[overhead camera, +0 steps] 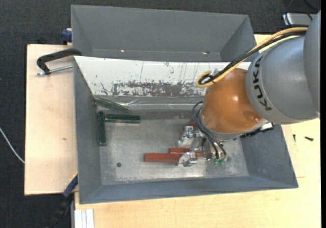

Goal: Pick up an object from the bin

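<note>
Red bar [160,157] runs out leftward from your hand [188,146], fingers spread astride its near end.

The gripper [189,146] sits at the three-o'clock end of a reddish-brown flat bar [159,157]. A dark green L-shaped bracket [103,130] lies at ten o'clock from the bar.

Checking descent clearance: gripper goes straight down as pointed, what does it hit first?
Likely the right end of the red-brown bar on the bin floor; the gripper sits right over it. Depth is unclear, so it may already touch. The dark green L-shaped piece lies to the view's left.
</note>
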Tool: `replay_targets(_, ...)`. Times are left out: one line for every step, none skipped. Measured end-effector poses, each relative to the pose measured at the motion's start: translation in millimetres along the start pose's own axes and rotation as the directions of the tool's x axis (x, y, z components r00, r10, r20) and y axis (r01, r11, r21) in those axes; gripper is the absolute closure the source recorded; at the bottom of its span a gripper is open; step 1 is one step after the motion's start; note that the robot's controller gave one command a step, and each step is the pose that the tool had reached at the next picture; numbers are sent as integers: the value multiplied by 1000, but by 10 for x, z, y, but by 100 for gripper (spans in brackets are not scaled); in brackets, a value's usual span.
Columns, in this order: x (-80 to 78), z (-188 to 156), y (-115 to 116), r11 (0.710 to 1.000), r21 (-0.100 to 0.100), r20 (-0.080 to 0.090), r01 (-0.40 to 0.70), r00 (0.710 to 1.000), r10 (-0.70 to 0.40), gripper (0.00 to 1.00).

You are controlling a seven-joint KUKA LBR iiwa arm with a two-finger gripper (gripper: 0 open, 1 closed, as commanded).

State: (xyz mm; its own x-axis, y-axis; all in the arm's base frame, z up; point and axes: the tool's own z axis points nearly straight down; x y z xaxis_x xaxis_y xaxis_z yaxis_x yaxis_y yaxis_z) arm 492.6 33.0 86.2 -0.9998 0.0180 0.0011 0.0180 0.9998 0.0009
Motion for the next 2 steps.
replay_targets(17, -216, -1, 1000, 0, -6, -8, 1000, 8, 100)
replay_targets(-2, -451, 1, 1000, 0, 2, -11, 1000, 11, 100)
